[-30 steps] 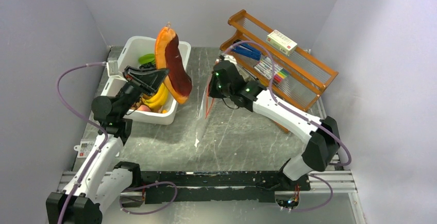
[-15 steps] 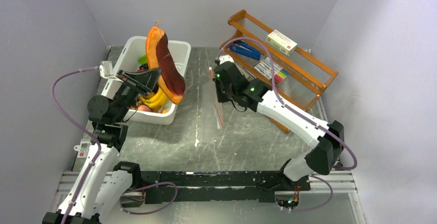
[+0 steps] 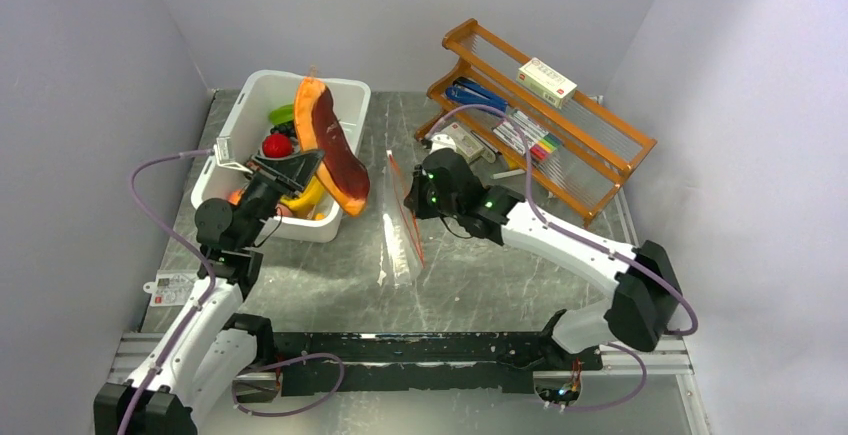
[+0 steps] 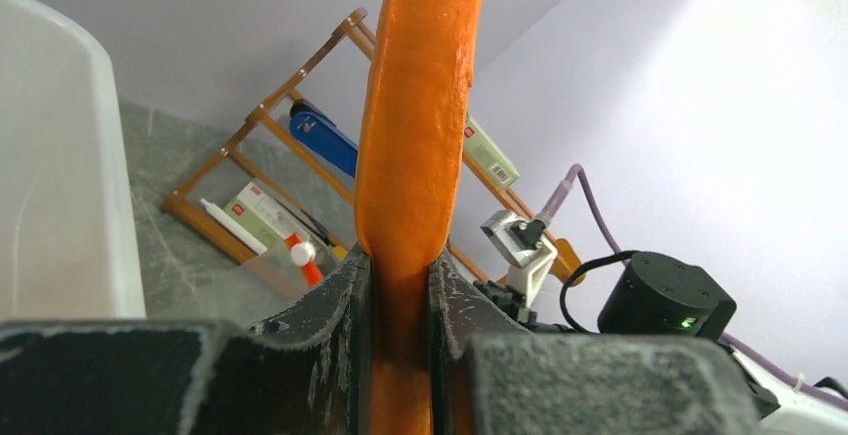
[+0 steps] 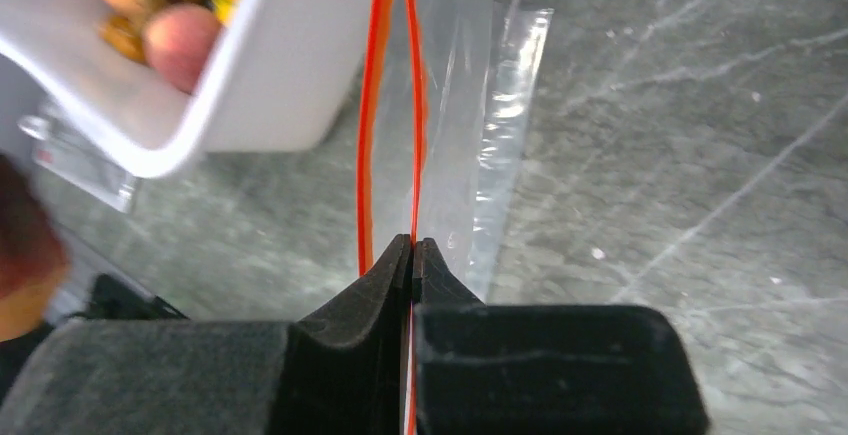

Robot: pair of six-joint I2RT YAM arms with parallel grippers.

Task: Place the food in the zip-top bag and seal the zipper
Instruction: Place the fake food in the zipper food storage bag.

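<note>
The grey tabletop [image 3: 480, 275] carries a white bin [image 3: 300, 230]. Beside it the zip-top bag [image 3: 402, 240] hangs from the right claw [image 3: 412, 195]. The left claw [image 3: 300, 167] clamps the slab [image 3: 335, 150] over the bin's rim. Only the right wrist view shows the claw pinching one zipper [image 5: 366, 135] strip, mouth parted.
</note>
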